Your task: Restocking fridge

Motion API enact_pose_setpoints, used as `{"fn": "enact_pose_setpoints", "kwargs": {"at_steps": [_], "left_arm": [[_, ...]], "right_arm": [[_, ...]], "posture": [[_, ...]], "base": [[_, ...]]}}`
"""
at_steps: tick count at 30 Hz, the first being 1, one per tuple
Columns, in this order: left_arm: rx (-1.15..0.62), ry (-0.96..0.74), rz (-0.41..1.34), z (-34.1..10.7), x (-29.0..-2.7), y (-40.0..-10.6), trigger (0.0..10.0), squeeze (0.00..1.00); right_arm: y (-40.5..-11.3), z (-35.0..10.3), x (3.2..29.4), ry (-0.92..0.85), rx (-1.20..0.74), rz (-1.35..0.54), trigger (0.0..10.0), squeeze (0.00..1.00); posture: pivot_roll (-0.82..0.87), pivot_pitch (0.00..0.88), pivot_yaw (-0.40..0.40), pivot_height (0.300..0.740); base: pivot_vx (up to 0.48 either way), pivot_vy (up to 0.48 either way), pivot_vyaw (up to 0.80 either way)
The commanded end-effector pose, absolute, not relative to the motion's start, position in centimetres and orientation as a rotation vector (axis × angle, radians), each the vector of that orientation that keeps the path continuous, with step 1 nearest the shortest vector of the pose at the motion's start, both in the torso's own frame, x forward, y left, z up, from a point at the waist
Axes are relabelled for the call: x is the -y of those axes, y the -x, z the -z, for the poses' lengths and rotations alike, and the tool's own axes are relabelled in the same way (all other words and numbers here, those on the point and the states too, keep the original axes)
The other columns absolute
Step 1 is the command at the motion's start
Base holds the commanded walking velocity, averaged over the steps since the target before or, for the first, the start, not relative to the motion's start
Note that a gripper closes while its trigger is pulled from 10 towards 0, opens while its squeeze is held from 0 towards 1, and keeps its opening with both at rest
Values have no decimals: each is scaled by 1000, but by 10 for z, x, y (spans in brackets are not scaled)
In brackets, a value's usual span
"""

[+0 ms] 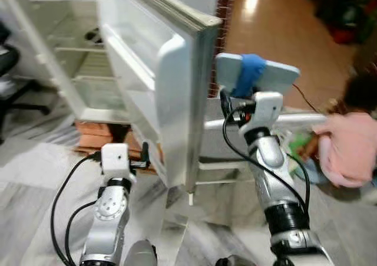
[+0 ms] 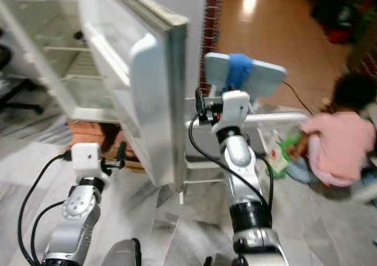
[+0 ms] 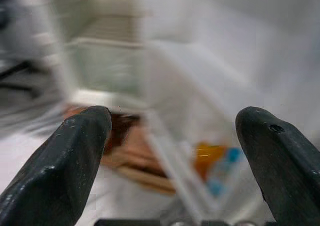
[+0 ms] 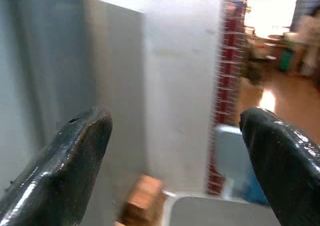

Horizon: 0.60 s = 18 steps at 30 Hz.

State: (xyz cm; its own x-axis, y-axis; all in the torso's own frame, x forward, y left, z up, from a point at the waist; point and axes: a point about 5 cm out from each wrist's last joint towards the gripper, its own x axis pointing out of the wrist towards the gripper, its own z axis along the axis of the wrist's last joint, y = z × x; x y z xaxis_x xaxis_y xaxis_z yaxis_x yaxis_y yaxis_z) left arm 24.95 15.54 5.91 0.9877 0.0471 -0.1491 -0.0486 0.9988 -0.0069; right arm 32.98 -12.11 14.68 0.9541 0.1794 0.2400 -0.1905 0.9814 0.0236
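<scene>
The white fridge (image 1: 76, 65) stands open at the upper left with nearly bare shelves inside. Its door (image 1: 177, 89) swings out toward me, edge-on at the centre, with door shelves on its inner side. My left gripper (image 3: 170, 151) is open, low by the door's bottom corner, facing the fridge interior. An orange and blue packet (image 3: 216, 162) shows blurred beyond its fingers. My right gripper (image 4: 175, 156) is open and holds nothing, raised just right of the door's outer edge. A pale blue flat thing with a blue band (image 1: 254, 71) lies just beyond the right wrist (image 1: 266, 109).
Brown bricks (image 1: 97, 133) prop up the fridge. A person in a pink top (image 1: 347, 145) crouches at the right beside green items (image 1: 300, 145) on the floor. A white rail (image 1: 294, 120) crosses behind my right arm. A black chair base (image 1: 23, 104) stands at the far left.
</scene>
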Motion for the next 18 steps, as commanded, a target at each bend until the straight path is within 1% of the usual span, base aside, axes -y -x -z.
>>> {"fn": "enact_pose_setpoints", "kwargs": {"at_steps": [1, 6, 9, 10, 13, 14, 15, 16, 17, 18], "left_arm": [[-162, 8, -43, -58, -154, -249, 10000, 0], [-221, -2, -41, -51, -153, -247, 10000, 0], [-232, 3, -40, -50, -153, -249, 10000, 0], [-233, 3, -36, -50, -153, -249, 10000, 0], [-252, 1, -9, -48, -151, -250, 10000, 0], [-263, 1, 2, -47, -150, -250, 10000, 0], [-278, -4, 20, -45, -148, -250, 10000, 0], [-278, -4, 20, -45, -148, -250, 10000, 0], [-288, -11, 36, -45, -146, -251, 10000, 0], [-290, -14, 40, -44, -145, -251, 10000, 0]], "right_arm": [[-332, -141, 124, -52, 208, -167, 10000, 0], [-336, -138, 125, -58, 198, -128, 10000, 0], [-338, -139, 119, -104, 193, -143, 10000, 0], [-339, -141, 115, -131, 197, -175, 10000, 0], [-336, -152, 91, -247, 225, -375, 10000, 0], [-332, -158, 79, -335, 225, -476, 10000, 0], [-320, -172, 60, -584, 195, -690, 10000, 0], [-320, -172, 60, -584, 195, -690, 10000, 0], [-303, -191, 48, -712, 229, -904, 10000, 0], [-295, -198, 46, -751, 237, -982, 10000, 0]], "posture": [[95, 28, -1, 740], [111, 30, -7, 740], [108, 29, 0, 740], [108, 29, 2, 740], [101, 28, 13, 740], [101, 28, 13, 740], [99, 26, 15, 740], [99, 26, 15, 740], [101, 25, 14, 740], [101, 24, 13, 740]], "base": [[0, 0, 794], [0, 0, 794], [0, 0, 794], [0, 0, 794], [0, 0, 721], [0, 0, 594], [0, 0, 0], [0, 0, 0], [0, 0, 0], [0, 0, 0]]}}
